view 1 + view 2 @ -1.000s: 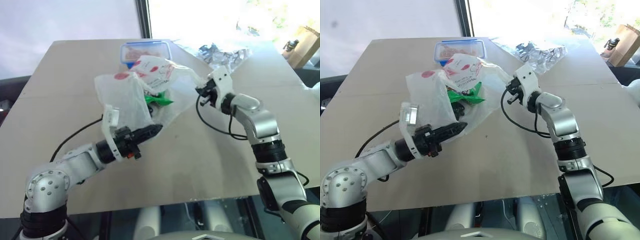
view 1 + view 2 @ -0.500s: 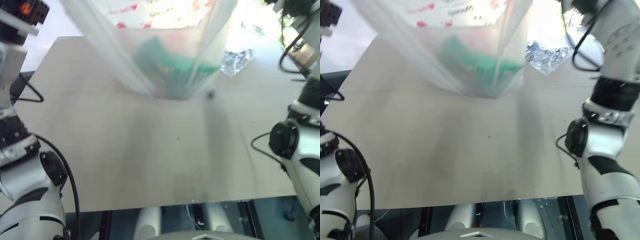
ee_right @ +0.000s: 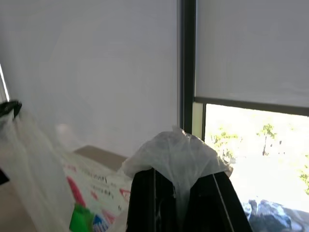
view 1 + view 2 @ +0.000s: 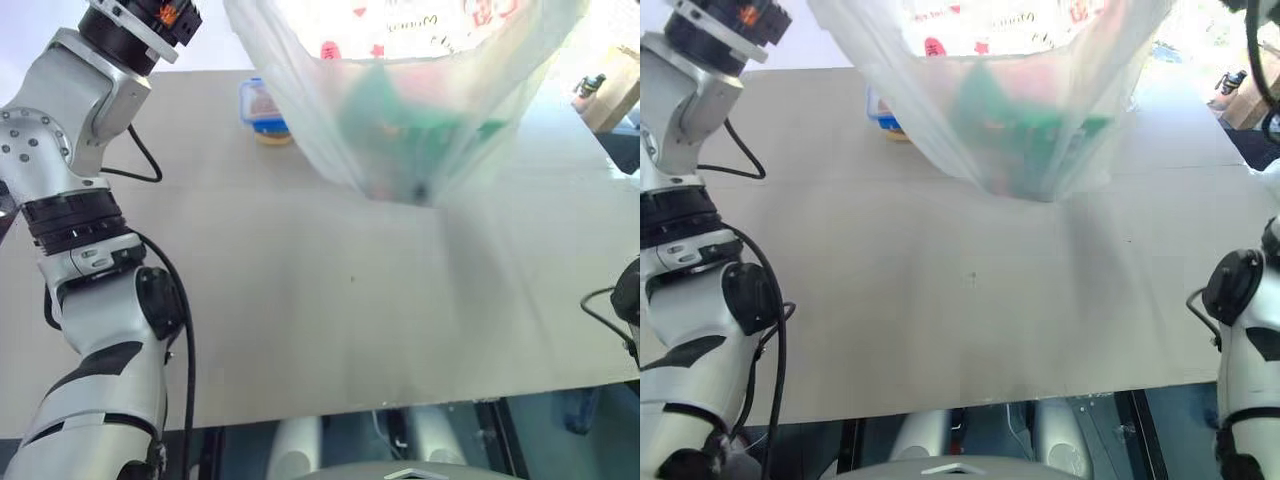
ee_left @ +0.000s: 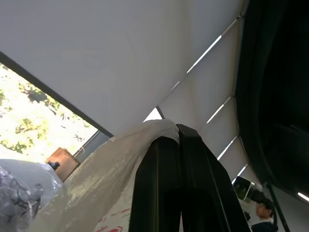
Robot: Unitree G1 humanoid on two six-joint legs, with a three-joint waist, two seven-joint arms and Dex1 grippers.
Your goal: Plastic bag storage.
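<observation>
The plastic bag (image 4: 400,90), thin translucent white with red print, hangs in the air above the table (image 4: 300,300), its bottom just over the surface. Green packets (image 4: 385,125) show through its lower part. In the left wrist view my left gripper (image 5: 178,133) is shut on the plastic bag's edge (image 5: 120,154), which drapes off the fingertips. In the right wrist view my right gripper (image 3: 176,166) is shut on a bunched fold of the bag (image 3: 176,147). The two hold the bag's top stretched wide between them.
A lunchbox with a blue lid (image 4: 262,105) stands on the table behind the bag, to its left. A brown cardboard box (image 4: 610,100) sits beyond the table's right side. A person (image 5: 264,212) shows in the left wrist view.
Both arms have risen and spread apart, lifting the bag off the table so that it hangs. Over the last half second the bag drifted to the right in the picture.
</observation>
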